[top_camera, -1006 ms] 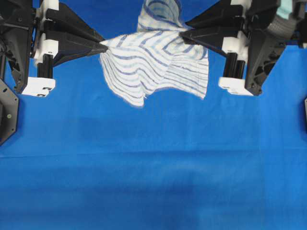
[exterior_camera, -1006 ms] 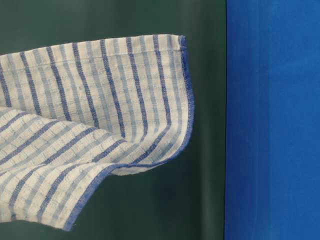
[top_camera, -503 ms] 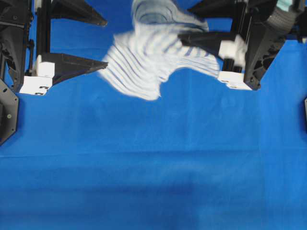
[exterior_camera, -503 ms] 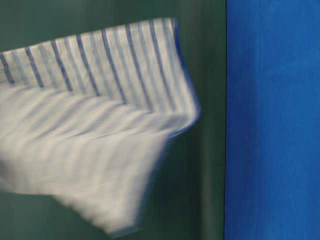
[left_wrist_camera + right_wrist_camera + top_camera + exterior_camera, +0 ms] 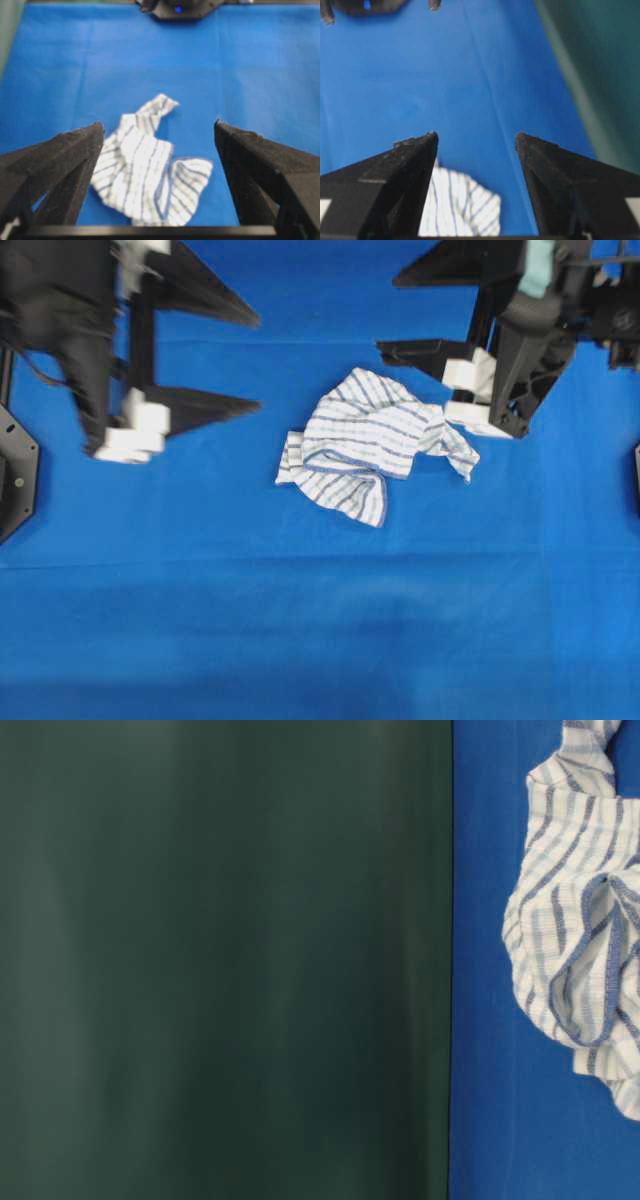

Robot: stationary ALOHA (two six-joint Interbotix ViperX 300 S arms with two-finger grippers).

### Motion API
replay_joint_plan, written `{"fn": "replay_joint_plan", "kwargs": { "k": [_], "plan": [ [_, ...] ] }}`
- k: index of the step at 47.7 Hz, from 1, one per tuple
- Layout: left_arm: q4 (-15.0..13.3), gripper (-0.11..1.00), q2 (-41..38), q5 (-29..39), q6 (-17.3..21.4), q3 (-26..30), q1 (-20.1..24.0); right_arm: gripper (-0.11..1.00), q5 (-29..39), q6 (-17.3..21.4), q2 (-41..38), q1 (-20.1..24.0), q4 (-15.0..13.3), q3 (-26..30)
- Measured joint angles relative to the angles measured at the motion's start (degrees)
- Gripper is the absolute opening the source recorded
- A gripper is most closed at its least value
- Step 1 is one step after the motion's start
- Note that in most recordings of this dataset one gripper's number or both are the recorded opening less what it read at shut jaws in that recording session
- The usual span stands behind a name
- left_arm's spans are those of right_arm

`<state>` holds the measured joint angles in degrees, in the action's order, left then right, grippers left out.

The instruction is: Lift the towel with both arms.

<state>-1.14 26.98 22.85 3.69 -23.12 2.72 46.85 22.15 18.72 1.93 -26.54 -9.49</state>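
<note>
towel down on the blue cloth, both end effectors empty

you have the towel (image 5: 368, 444) lying crumpled in a loose heap on the blue table cloth (image 5: 320, 620) that covers the tabletop, roughly between the two arms and nearer the right one. nothing holds it. judged from this, the lift is not in effect: the cloth rests flat on the surface and a fresh grasp by each arm is what remains before it can be raised.

your left end effector (image 5: 255, 360) stands with its two wedge fingers wide apart, off to the left of the towel and clear of it; in the left wrist view the towel shows between and beyond the spread fingers (image 5: 60, 155), untouched. the left arm looks blurred in the overhead view, so its exact pose is hard to read.

your right end effector (image 5: 388, 312) is also spread wide and empty. its lower finger points toward the towel's upper right edge, and its white block sits just beside the cloth's right-hand fold; whether they touch you cannot tell. in the right wrist view only a corner of towel shows between the fingers.
</note>
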Motion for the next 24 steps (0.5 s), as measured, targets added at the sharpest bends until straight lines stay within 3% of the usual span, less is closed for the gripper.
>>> {"fn": "replay_joint_plan", "kwargs": {
  "k": [15, 24],
  "plan": [
    [0.0, 0.87, -8.5, -10.1, -0.2, -6.1, -1.1, 0.65, -6.2, 7.8, 0.0, 0.2, 0.4, -14.9],
    [-0.1, 0.87, -14.2, -13.8, -0.2, -6.9, -1.5, 0.65, -10.7, 12.0, 0.0, 0.2, 0.4, -23.2]
  ]
}}
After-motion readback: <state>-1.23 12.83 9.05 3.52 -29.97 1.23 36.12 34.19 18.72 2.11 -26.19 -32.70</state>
